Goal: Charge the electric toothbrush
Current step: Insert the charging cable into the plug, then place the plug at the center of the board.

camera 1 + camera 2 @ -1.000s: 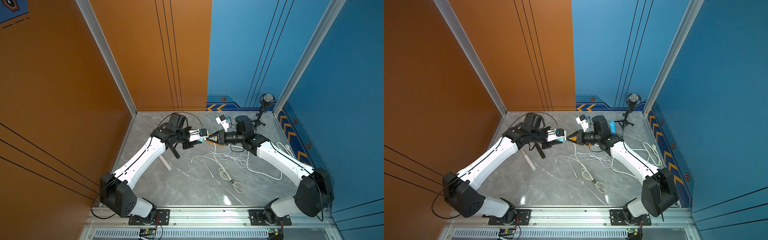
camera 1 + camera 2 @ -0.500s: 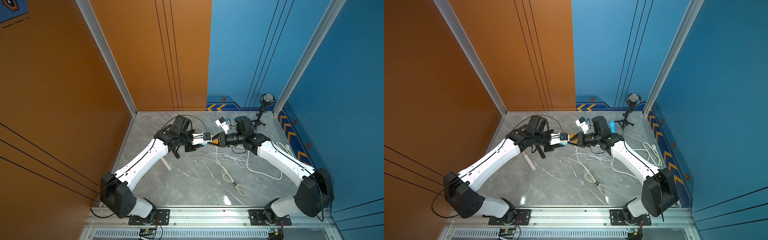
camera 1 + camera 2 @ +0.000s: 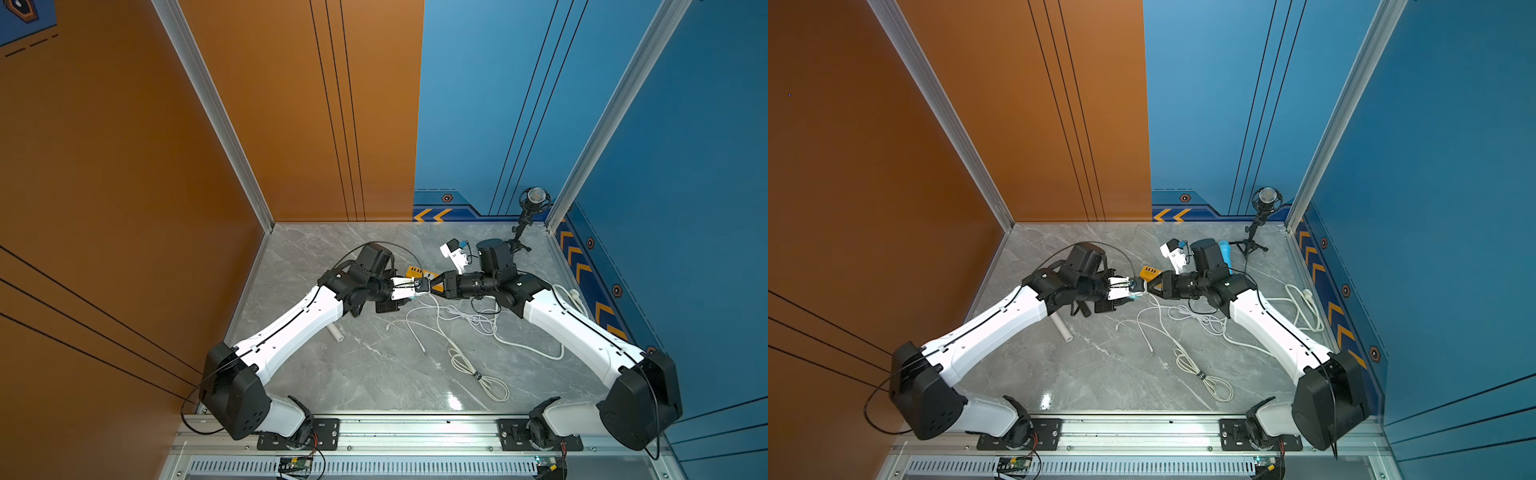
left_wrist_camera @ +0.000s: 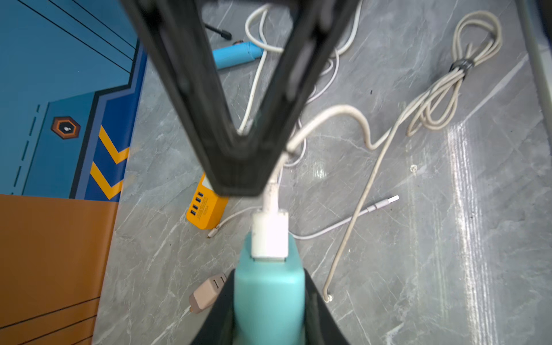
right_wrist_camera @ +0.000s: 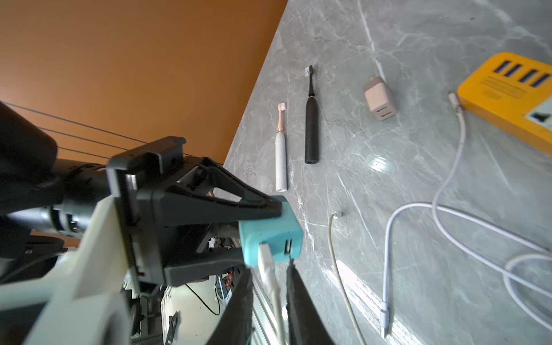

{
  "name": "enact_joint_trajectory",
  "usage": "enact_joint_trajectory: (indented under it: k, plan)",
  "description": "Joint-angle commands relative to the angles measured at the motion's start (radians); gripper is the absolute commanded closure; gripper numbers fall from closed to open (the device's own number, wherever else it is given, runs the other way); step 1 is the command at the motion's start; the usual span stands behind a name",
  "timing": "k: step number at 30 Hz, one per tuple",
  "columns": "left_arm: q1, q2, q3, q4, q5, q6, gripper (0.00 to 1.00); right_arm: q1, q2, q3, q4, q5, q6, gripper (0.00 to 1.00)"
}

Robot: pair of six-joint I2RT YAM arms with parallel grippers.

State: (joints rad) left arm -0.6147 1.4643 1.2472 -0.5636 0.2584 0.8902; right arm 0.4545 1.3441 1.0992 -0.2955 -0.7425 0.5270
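Now | left gripper (image 4: 268, 301) clamps teal charger block (image 4: 268, 286) | right gripper (image 5: 268, 265), narrowly parted, straddles white cable (image 4: 270, 195) behind seated USB plug (image 4: 270, 236) | best: back straight off, no snagging

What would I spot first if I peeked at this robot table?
The left arm and right arm meet nose to nose over the table, where the left fingers pinch a teal charger block with a white plug stuck in it. A bright yellow power strip lies nearby, and a white toothbrush and a black toothbrush lie side by side near the orange wall.
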Motion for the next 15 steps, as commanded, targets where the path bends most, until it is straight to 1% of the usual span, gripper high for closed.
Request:
enact_joint_trajectory:
  k: [1, 3, 4, 7, 11, 13, 15]
  plan:
    - [0.028, 0.079, -0.06, -0.081, -0.144, -0.012, 1.0, -0.023, -0.105, -0.025, -0.059, 0.116, -0.067, 0.68]
    - [0.03, 0.107, -0.084, -0.087, -0.158, -0.021, 1.0, -0.022, -0.135, -0.032, -0.061, 0.158, -0.071, 0.6]
    - [0.033, 0.123, -0.087, -0.087, -0.158, -0.028, 1.0, -0.022, -0.143, -0.032, -0.061, 0.17, -0.071, 0.58]
    - [0.044, 0.204, -0.053, -0.09, -0.156, -0.062, 1.0, -0.02, -0.149, -0.036, -0.063, 0.194, -0.077, 0.58]
    - [0.057, 0.336, 0.018, -0.091, -0.175, -0.106, 1.0, -0.02, -0.15, -0.036, -0.083, 0.195, -0.089, 0.58]
    - [0.062, 0.389, 0.041, -0.094, -0.165, -0.127, 0.99, -0.02, -0.157, -0.047, -0.084, 0.196, -0.086, 0.58]
    - [0.067, 0.435, 0.064, -0.103, -0.145, -0.154, 0.9, -0.02, -0.167, -0.057, -0.087, 0.201, -0.082, 0.58]
